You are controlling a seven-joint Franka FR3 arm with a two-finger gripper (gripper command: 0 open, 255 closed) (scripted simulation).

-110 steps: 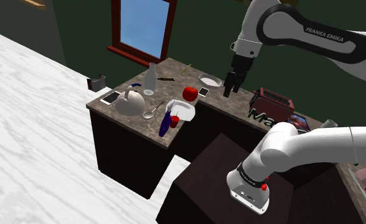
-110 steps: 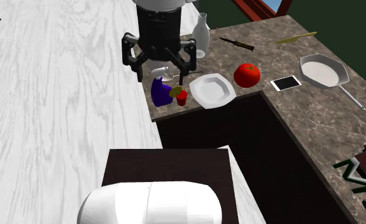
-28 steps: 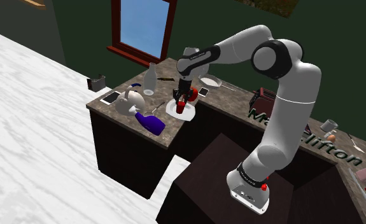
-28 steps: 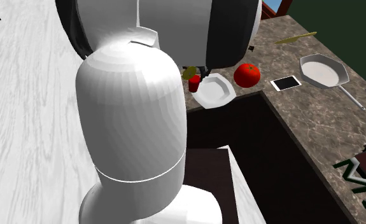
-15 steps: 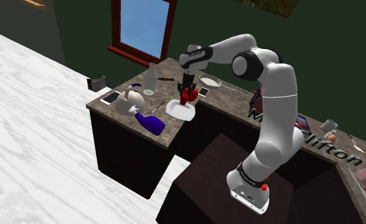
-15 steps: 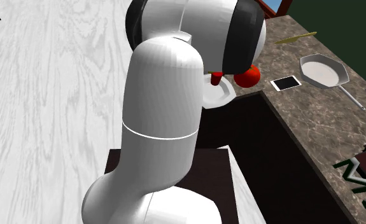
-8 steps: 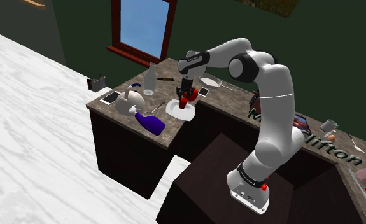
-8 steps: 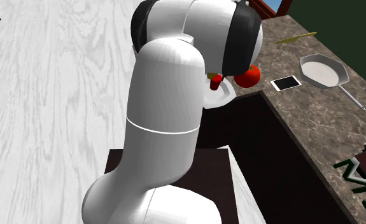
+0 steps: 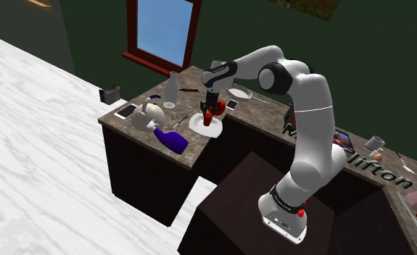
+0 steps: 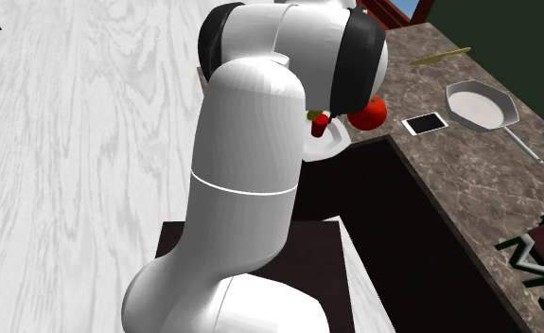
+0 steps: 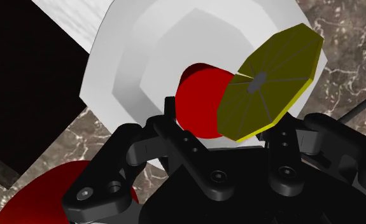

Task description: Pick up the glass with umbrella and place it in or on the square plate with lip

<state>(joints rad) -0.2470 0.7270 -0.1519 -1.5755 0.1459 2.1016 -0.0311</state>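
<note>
The glass (image 11: pixel 197 108) is a red cup with a yellow paper umbrella (image 11: pixel 270 81) sticking out of it. My black gripper (image 11: pixel 226 130) is shut on it, a finger on either side. In the shoulder view the gripper (image 9: pixel 209 110) holds the glass (image 9: pixel 208 116) low over the white square plate with a raised lip (image 9: pixel 205 127) on the brown stone counter. In the second exterior view the glass (image 10: pixel 322 120) shows past my arm, over the plate (image 10: pixel 331 142). I cannot tell whether the glass touches the plate (image 11: pixel 137 57).
A red tomato (image 9: pixel 219 106) sits right behind the plate. A blue bottle (image 9: pixel 172 139) lies toppled at the counter's front edge beside a white kettle (image 9: pixel 149 116). A pale bottle (image 9: pixel 172 91), a pan (image 10: pixel 481 104) and a phone (image 10: pixel 424 123) stand farther off.
The gripper has carried the glass slightly toward the shoulder view's left and lower over the plate. Its grip has stayed shut.
</note>
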